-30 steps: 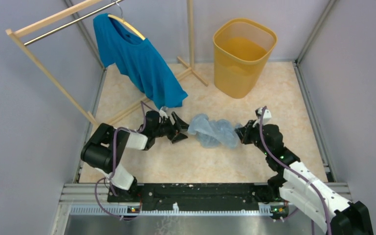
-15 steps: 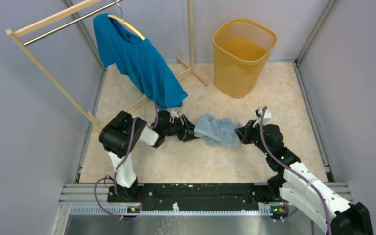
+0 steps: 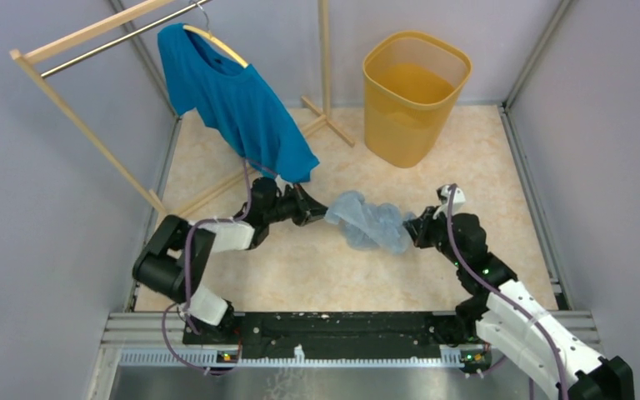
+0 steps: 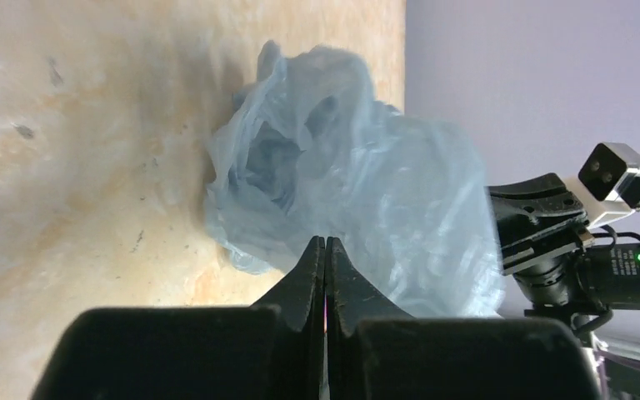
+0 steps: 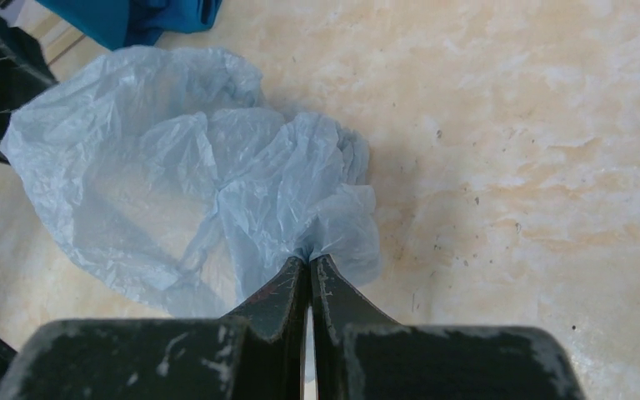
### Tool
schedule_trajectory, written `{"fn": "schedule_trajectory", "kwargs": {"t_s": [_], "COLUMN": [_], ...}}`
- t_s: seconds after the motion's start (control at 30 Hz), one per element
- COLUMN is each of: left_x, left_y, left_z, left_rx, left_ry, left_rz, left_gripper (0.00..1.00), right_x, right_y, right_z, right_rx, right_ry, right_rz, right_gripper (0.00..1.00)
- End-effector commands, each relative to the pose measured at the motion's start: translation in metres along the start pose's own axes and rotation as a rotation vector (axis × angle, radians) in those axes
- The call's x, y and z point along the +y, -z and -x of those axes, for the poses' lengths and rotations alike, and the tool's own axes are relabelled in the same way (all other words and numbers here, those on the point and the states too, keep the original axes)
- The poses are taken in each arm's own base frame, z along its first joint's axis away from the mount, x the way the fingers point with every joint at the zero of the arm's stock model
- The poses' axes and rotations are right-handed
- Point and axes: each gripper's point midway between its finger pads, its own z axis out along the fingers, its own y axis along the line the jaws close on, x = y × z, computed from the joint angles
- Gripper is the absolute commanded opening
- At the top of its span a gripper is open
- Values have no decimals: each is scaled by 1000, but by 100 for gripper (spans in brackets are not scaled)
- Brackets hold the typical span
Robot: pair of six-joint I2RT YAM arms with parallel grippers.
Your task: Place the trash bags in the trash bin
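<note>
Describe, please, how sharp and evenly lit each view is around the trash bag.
Top external: soft, even light, all sharp, only faint shadows by the trash bag. Left wrist: the left gripper looks soft-edged up close; a dark shadow falls on the table beside the bag. Right wrist: crisp wrinkles, mild sheen, soft shadow right of the bag.

A: Any lettering to read on the trash bin or the trash bag?
B: None. Both are plain.
A: And the blue T-shirt?
B: Plain too. No print, label, brand or number is legible in any view.
</note>
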Motion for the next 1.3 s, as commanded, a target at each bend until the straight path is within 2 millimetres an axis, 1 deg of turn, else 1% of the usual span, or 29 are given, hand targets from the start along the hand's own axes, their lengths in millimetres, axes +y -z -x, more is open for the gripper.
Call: {"fn": "schedule_trajectory", "kwargs": {"t_s": [0.0,0.03,0.07,0.1,0.17,0.2,0.27,0.3,0.33,0.37,0.4,0.43,0.47,0.5,0.53,0.57,0.63,0.7,0.73,0.77,0.8,0.83,0.9,0.97,1.07,1.17,1.2,1.23,1.27], "left_x": [-4,-9,-27,-42,-87,-109,-154,-170,-188,-195,-197,-195,-185,-171,-155,-137,-96,-71,-61,-53,-46,-40,-33,-32,-33,-32,-31,-31,-30], "left_y": [28,33,37,41,53,60,81,89,102,110,117,122,124,124,124,123,120,119,118,117,115,113,107,102,95,95,96,98,99], "left_z": [25,34,46,54,73,79,86,88,85,82,76,71,64,57,51,44,29,13,6,1,-4,-8,-15,-19,-21,-19,-18,-16,-15], "left_rx": [-98,-121,-153,-173,-222,-242,-287,-302,-325,-336,-345,-350,-346,-339,-330,-316,-265,-215,-192,-174,-156,-137,-99,-61,-35,-48,-56,-65,-74], "left_ry": [-202,-245,-303,-352,-470,-523,-622,-662,-702,-723,-734,-731,-716,-700,-682,-658,-593,-551,-534,-519,-506,-494,-473,-455,-433,-434,-438,-444,-448], "left_rz": [104,135,138,140,109,93,66,50,23,10,-2,-9,-4,7,24,51,124,153,159,164,164,163,148,129,108,116,124,135,147], "left_gripper": [0,0,0,0,0,0,0,0,0,0,0,4,10,16,21,24,30,36,41,49,52,55,60,63,65,69,71,72,73], "right_x": [10,11,15,19,31,41,62,73,89,104,119,132,144,153,149,144,123,99,89,79,70,67,75,89,111,147,165,192,215], "right_y": [2,1,-1,-2,-4,-3,5,11,18,24,29,30,29,27,16,10,0,-2,0,2,5,8,15,19,14,8,7,9,9], "right_z": [44,50,59,73,106,127,166,184,197,206,208,203,188,166,124,92,32,-7,-17,-21,-25,-21,-9,-2,1,16,24,43,47], "right_rx": [-95,-103,-112,-129,-158,-179,-214,-234,-256,-281,-296,-306,-290,-263,-175,-102,40,126,131,128,129,107,67,66,128,158,160,139,150], "right_ry": [30,26,28,32,60,84,124,134,146,159,169,182,203,216,192,168,90,-11,-51,-92,-120,-135,-120,-87,-47,-25,-5,43,91], "right_rz": [-10,-14,-13,-15,-15,-4,32,59,124,194,275,361,469,569,624,648,606,516,463,410,354,334,377,451,567,719,771,835,881], "right_gripper": [0,0,0,0,0,0,0,0,0,0,0,0,0,0,0,0,0,0,0,0,0,0,0,0,0,0,0,0,0]}}
